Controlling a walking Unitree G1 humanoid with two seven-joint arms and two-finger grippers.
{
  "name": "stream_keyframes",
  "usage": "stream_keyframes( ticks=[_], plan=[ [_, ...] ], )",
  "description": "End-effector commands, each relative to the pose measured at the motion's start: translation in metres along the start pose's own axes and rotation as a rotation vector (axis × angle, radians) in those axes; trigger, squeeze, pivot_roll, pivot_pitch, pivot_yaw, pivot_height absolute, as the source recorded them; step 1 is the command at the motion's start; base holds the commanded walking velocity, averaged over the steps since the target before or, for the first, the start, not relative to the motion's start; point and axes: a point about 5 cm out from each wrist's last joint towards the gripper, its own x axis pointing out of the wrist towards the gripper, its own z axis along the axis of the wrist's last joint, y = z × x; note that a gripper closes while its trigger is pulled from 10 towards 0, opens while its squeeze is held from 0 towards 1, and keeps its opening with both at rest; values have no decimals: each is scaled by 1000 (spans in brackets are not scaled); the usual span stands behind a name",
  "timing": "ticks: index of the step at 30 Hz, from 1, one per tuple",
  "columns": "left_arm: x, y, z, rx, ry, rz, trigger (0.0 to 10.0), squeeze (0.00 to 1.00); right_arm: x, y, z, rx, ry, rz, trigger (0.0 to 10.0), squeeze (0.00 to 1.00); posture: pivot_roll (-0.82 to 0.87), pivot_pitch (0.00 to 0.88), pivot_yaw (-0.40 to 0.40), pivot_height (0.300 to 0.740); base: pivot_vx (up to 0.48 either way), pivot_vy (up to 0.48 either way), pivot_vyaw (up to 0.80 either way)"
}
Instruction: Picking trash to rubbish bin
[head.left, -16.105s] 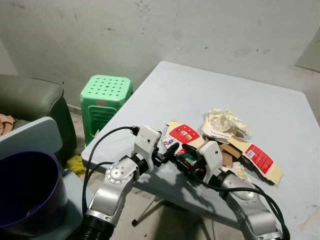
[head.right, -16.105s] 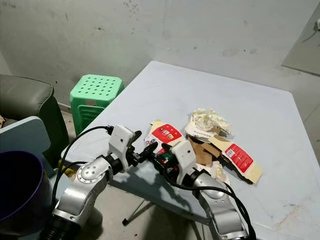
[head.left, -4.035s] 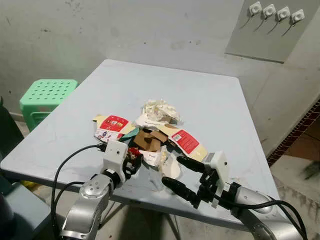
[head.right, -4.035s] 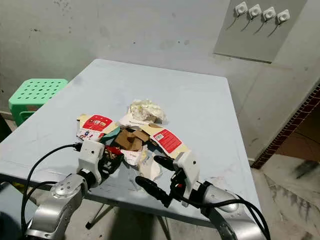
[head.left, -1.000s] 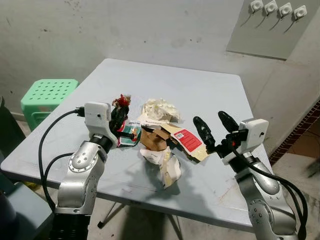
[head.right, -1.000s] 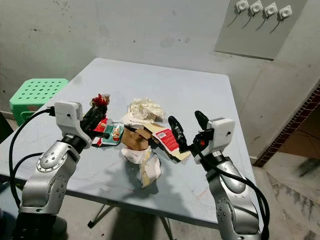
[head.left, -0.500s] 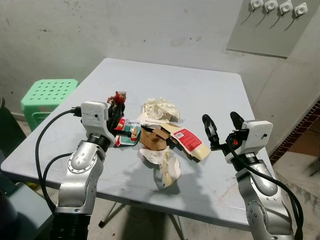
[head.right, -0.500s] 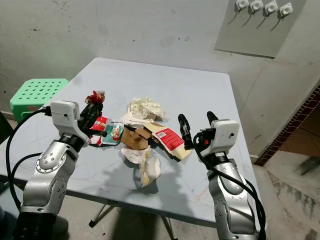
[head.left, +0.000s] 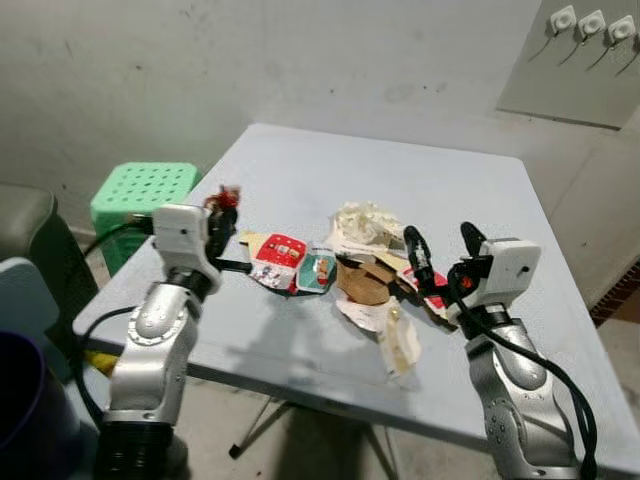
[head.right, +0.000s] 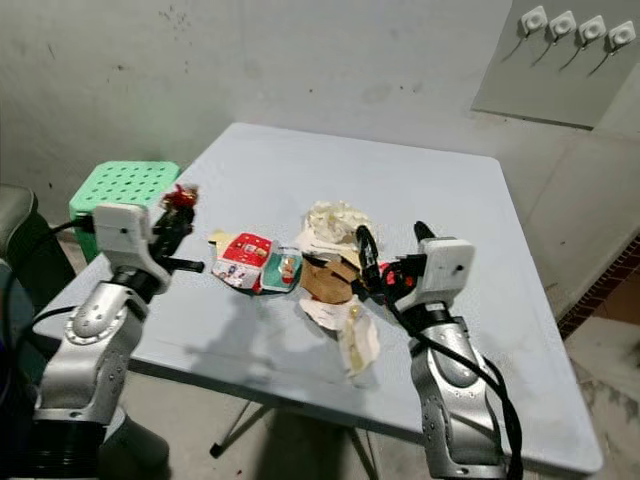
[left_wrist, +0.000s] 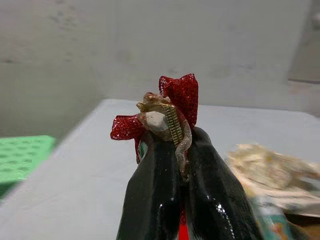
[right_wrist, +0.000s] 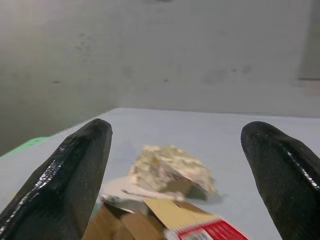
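Note:
My left gripper (head.left: 224, 207) is raised above the left edge of the pale blue table (head.left: 330, 165), shut on a scrap of red mesh trash (left_wrist: 172, 102) with a gold band. A heap of trash (head.left: 365, 270) lies mid-table: crumpled paper (right_wrist: 170, 167), torn brown card, red-and-white wrappers (head.left: 280, 257) and a pale wrapper (head.left: 400, 345) near the front. Just right of the heap, my right gripper (head.left: 442, 250) is held open with nothing between its fingers (right_wrist: 75, 170).
A green plastic stool (head.left: 140, 192) stands left of the table. The dark purple rubbish bin (head.left: 22, 415) is at the bottom left, beside a pale blue panel (head.left: 20, 295) and a dark sofa (head.left: 25, 225). A wall stands behind the table.
The camera has swung left, bringing the bin and sofa into view. My left gripper still holds the red mesh trash; the right gripper stays open beside the heap.

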Motion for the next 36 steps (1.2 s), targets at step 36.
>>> stream_keyframes(
  ticks=[36],
  plan=[
    [6,-8,-2,3,17,18,10000,0,1,-5,1,-42,16,35,10000,0,-25,0,-51,740,0,168,644]
  ],
)
